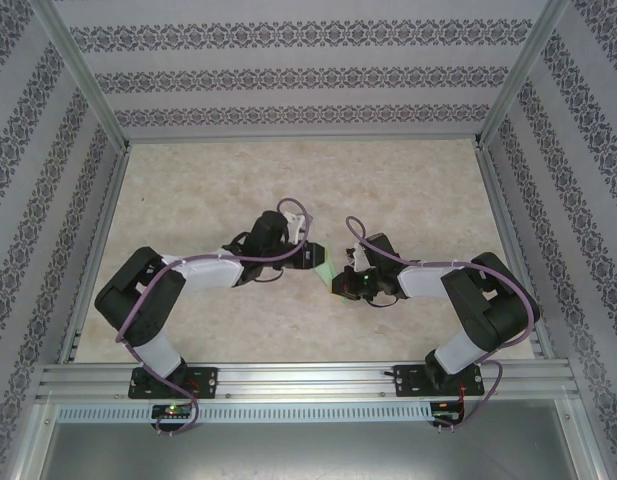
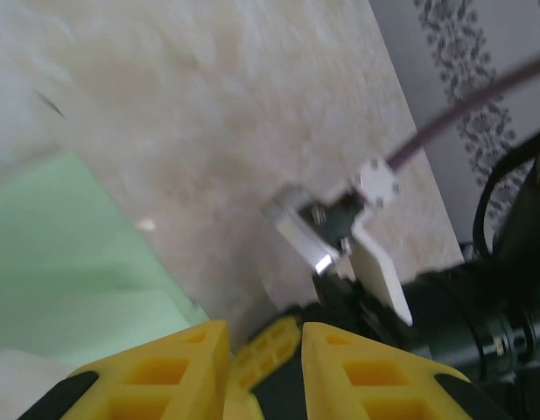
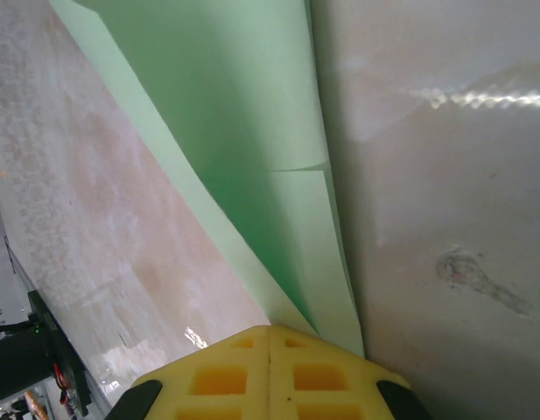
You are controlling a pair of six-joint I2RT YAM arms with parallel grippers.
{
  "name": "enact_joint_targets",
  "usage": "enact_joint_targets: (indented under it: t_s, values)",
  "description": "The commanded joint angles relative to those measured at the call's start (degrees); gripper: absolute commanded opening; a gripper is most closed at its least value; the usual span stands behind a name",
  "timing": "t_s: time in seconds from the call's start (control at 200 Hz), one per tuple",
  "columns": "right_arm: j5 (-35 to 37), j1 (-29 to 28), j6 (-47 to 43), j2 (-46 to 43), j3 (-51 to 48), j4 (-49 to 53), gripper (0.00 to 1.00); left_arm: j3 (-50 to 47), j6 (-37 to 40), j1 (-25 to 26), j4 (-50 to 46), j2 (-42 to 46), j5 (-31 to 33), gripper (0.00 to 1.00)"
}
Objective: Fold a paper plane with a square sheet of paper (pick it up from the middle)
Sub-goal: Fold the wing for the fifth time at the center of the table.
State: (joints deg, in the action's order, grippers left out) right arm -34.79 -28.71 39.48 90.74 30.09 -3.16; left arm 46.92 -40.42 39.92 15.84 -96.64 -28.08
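Folded green paper [image 1: 328, 263] lies near the middle of the table [image 1: 408, 190], between the two gripper tips. In the right wrist view its layered folds [image 3: 252, 131] rise from the right gripper [image 3: 270, 337], whose yellow jaws are pressed together, pinching the paper's edge. The left gripper [image 2: 265, 337] stands just beside the paper [image 2: 68, 262], its jaws a narrow gap apart with no paper between them.
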Motion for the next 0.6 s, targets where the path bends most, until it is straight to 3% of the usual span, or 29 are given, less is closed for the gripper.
enact_joint_targets:
  t_s: [0.0, 0.215, 0.594]
  values:
    - [3.47, 0.14, 0.69, 1.90, -1.52, 4.67, 0.00, -2.20, -5.28, 1.51, 6.51, -2.67, -1.30, 0.29]
    - [3.33, 0.15, 0.86, 2.29, -1.61, 4.35, 0.00, -0.17, -5.09, 5.27, 4.70, -7.49, 0.28, 0.28]
    - [3.49, 0.14, 1.03, 2.52, -2.04, 3.73, 0.00, -1.13, -6.45, 5.74, 5.59, -11.07, 4.51, 0.27]
